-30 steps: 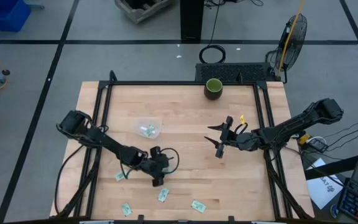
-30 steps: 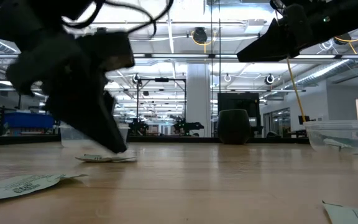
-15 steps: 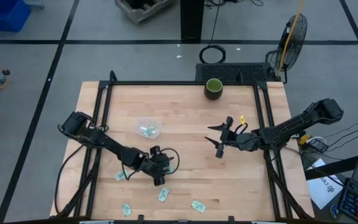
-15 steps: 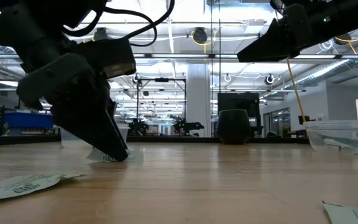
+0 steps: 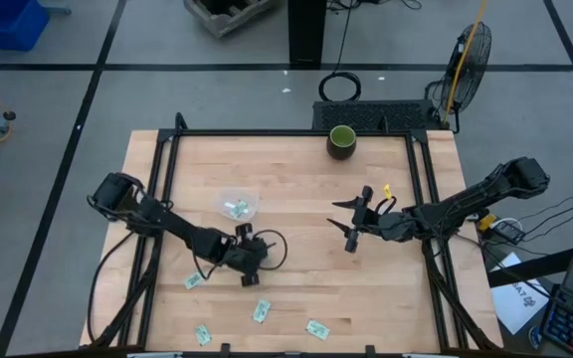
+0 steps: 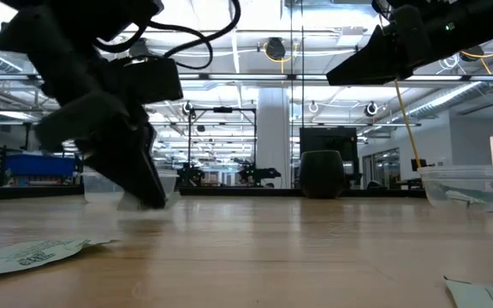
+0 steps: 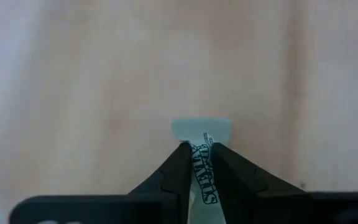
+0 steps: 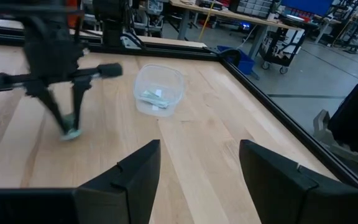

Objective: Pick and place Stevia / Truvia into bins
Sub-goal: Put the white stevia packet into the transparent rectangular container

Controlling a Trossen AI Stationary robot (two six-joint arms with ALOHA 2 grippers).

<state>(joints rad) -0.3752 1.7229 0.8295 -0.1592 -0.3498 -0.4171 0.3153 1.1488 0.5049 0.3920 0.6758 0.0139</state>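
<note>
A small flat pale green and white sachet printed "STEVIA" (image 7: pixel 202 158) is pinched between the two dark fingers of the left gripper (image 7: pixel 199 149), whose jaws are closed on it so that only its pale end shows past the tips. In the high view that gripper (image 5: pixel 248 261) is seen near the middle of the light wooden table (image 5: pixel 296 184), towards its near left part, just near of the squarish clear plastic bin with rounded corners (image 5: pixel 237 206). In the right wrist view the held sachet (image 8: pixel 71 132) hangs at the fingertips, close above the wood; whether it touches the table cannot be told.

The squarish clear bin (image 8: pixel 159 88) holds at least one sachet already. Four more pale green sachets lie loose on the near left part of the table: one to the left of the left gripper (image 5: pixel 192 281), one nearer (image 5: pixel 262 312), one near the front edge (image 5: pixel 202 335) and one further right (image 5: pixel 316 328).

The right gripper (image 5: pixel 350 223) is held above the table right of centre, well apart from the sachets, with its two fingers (image 8: pixel 132 177) spread wide and nothing between them.

A dark green cup (image 5: pixel 341 140) stands at the far edge of the table.
</note>
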